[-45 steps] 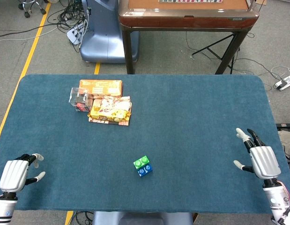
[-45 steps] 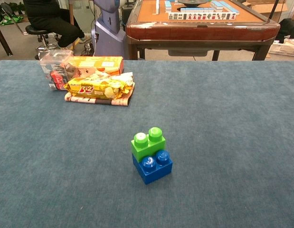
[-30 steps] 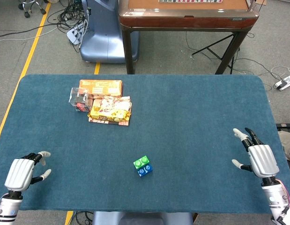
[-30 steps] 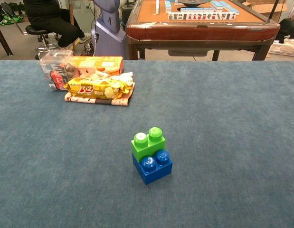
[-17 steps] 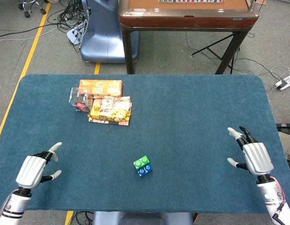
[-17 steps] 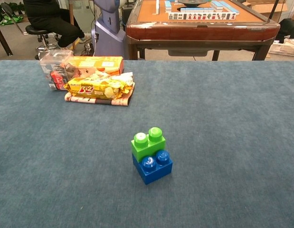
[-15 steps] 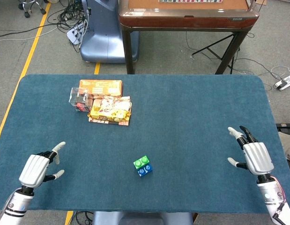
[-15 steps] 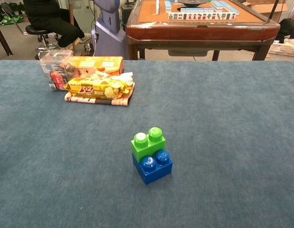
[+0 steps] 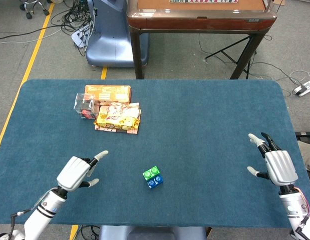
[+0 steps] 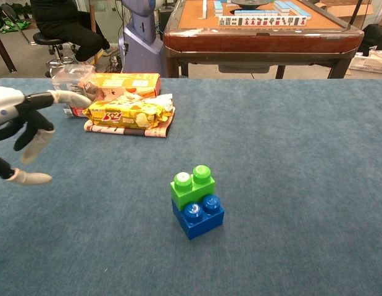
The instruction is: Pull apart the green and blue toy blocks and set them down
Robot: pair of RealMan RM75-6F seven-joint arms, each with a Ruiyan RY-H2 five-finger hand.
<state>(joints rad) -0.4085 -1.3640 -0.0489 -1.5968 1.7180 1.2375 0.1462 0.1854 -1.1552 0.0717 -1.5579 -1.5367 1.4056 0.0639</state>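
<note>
A green block (image 9: pixel 151 173) (image 10: pixel 192 184) sits joined on top of a blue block (image 9: pixel 155 182) (image 10: pixel 199 217) near the table's front middle. My left hand (image 9: pixel 77 171) (image 10: pixel 23 129) hovers open to the left of the blocks, fingers spread, holding nothing. My right hand (image 9: pixel 276 164) is open far off at the table's right edge, seen only in the head view. Neither hand touches the blocks.
A pile of snack packets (image 9: pixel 117 118) (image 10: pixel 129 113), an orange box (image 9: pixel 107 92) and a clear plastic box (image 9: pixel 84 105) lie at the back left of the blue table (image 9: pixel 205 125). A wooden game table (image 9: pixel 200 15) stands behind.
My left hand has moved right and forward toward the blocks and now shows in the chest view. The right hand has hardly shifted. The blocks have not moved.
</note>
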